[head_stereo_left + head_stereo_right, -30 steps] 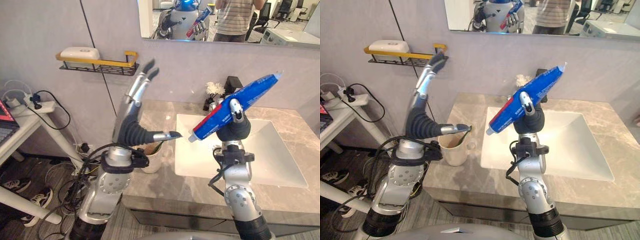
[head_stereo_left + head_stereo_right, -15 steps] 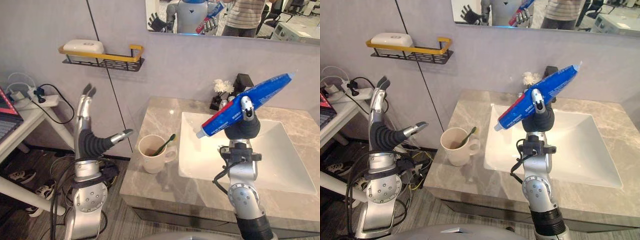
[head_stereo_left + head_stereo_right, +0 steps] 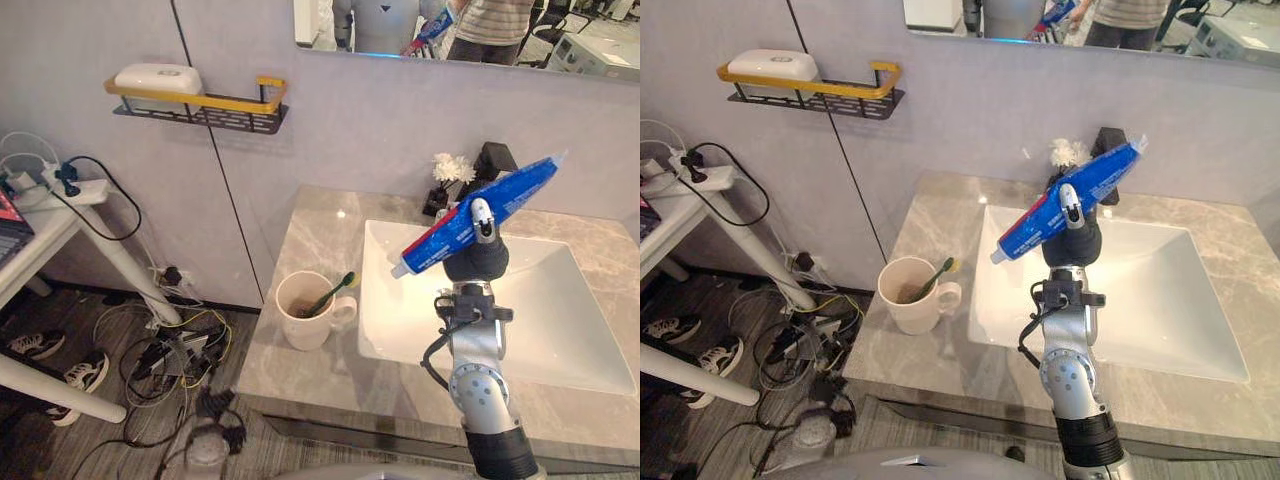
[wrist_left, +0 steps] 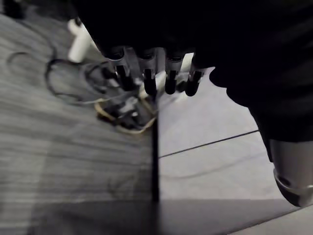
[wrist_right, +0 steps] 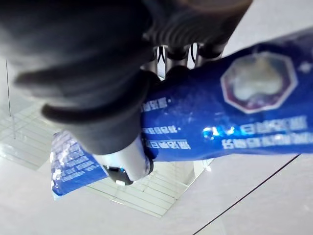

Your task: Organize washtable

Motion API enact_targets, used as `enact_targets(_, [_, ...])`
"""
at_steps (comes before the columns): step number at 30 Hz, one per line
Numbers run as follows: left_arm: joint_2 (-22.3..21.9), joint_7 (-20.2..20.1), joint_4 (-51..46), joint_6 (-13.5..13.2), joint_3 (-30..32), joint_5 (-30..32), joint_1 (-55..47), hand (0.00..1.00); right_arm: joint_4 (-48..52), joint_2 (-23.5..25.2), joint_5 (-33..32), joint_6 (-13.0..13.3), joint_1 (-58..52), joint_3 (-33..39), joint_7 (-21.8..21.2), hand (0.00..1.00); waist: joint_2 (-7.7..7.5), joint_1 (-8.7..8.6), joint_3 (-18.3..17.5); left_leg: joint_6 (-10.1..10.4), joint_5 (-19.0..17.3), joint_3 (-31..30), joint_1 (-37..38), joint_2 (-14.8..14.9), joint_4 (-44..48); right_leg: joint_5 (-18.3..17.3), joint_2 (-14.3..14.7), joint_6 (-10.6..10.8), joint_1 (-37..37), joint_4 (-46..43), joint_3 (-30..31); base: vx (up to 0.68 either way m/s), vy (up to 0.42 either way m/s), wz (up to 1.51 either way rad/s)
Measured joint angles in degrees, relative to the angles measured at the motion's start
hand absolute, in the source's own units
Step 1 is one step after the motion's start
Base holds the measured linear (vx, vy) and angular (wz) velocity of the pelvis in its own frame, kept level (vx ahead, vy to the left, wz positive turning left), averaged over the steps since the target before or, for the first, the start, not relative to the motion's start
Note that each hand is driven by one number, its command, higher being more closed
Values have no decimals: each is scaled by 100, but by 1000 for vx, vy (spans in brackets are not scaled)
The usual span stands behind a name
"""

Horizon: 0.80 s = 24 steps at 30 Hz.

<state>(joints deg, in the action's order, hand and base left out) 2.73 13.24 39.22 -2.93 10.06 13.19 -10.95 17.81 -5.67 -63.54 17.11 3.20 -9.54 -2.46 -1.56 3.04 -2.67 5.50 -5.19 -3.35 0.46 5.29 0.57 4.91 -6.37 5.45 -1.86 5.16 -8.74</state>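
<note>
R robot hand clamped on toothpaste tube over sink — L robot hand fingers straight.

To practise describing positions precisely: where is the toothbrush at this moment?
In the eye views the toothbrush leans inside the cream mug on the marble counter, just left of the white sink.
</note>
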Motion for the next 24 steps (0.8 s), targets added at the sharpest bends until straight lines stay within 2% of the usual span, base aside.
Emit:
enact_targets(7, [121, -189, 1050, 11, -92, -322, 254, 0, 0, -2, 14, 7, -1, -206, 7, 100, -2, 54, 2, -1, -3, -10, 5, 0, 62, 4, -9, -2, 40, 0, 10, -11, 3, 0])
enact_targets(11, [198, -268, 1386, 13, -150, -271, 399, 0, 0, -4, 15, 21, -1, -217, 7, 100, -4, 54, 2, 0, -3, -18, 15, 3, 69, 5, -12, -1, 58, 0, 12, -8, 3, 0])
enact_targets(19, [368, -397, 1821, 50, -564, -115, 428, 0, 1, -8, 14, 28, -1, -310, 7, 100, -30, 51, 14, 0, -3, -23, 19, 4, 58, 9, -11, 3, 58, 0, 8, 0, 0, 0])
enact_targets(24, [421, -379, 1921, 47, -604, -40, 457, 0, 1, -9, 14, 29, -2, -410, 7, 100, -70, 50, 61, 0, -3, -34, 30, 1, 74, 9, -14, 3, 82, 0, 1, 0, 0, 0])
